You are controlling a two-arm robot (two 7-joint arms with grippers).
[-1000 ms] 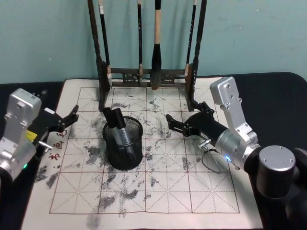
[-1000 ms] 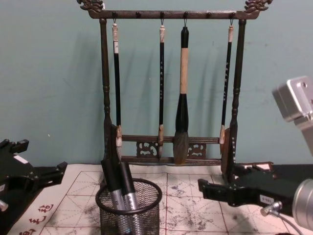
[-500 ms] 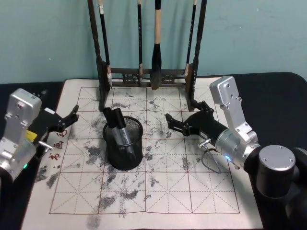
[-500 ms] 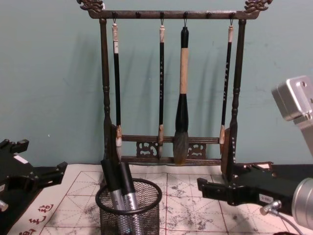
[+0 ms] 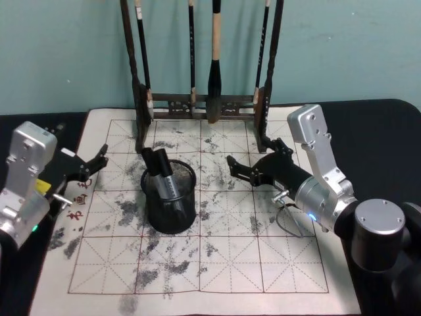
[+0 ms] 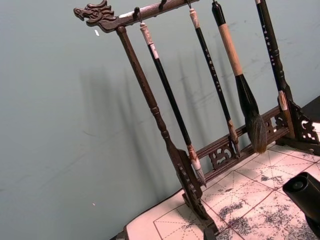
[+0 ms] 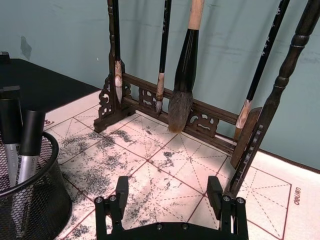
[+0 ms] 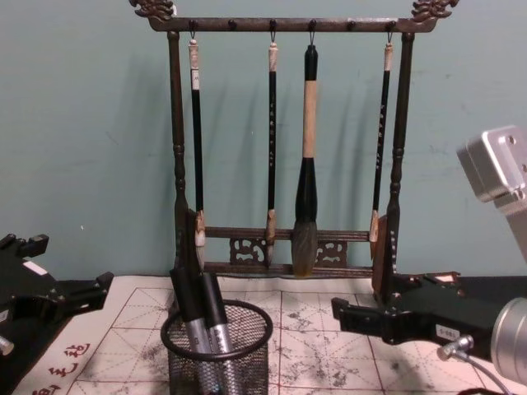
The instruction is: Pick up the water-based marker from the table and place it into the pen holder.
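Observation:
The black wire-mesh pen holder [image 5: 170, 196] stands on the inked practice mat, left of centre. Two water-based markers [image 5: 161, 172] with black caps and grey barrels lean inside it, caps above the rim; the chest view shows the markers [image 8: 200, 317] in the holder [image 8: 218, 355], and so does the right wrist view [image 7: 22, 142]. My right gripper [image 5: 238, 170] hovers open and empty to the right of the holder, its fingers [image 7: 120, 196] spread over the mat. My left gripper [image 5: 95, 164] rests open and empty at the mat's left edge, apart from the holder.
A tall dark wooden rack [image 5: 204, 105] with several hanging calligraphy brushes [image 8: 306, 164] stands behind the holder at the mat's far edge. The grid-lined mat [image 5: 217, 257] lies on a black table, with bare room toward the front. A teal wall is behind.

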